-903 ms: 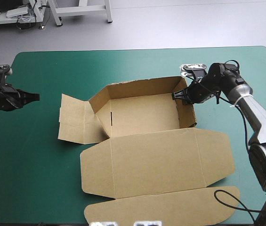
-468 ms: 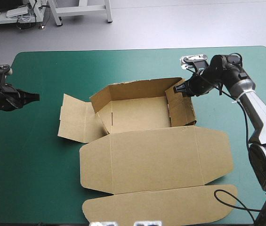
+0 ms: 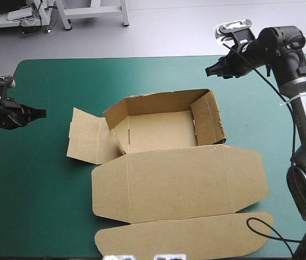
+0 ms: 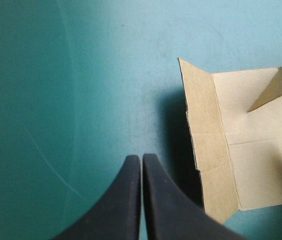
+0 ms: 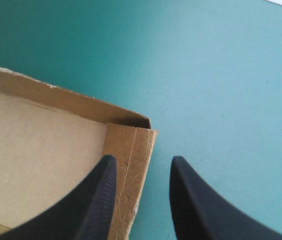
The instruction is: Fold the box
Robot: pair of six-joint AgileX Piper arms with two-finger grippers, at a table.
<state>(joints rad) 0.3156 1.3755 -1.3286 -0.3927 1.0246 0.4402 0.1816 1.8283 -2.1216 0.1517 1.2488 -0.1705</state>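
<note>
Over the far right of the table [image 3: 142,76], we see our right gripper [image 3: 209,71], fingers [image 5: 98,200] apart and empty, now lifted off the right wall of the box [image 3: 161,130]; our left gripper [image 3: 43,112] stays closed near the left edge. Mid-table, the brown box has walls raised, lid flat.
</note>
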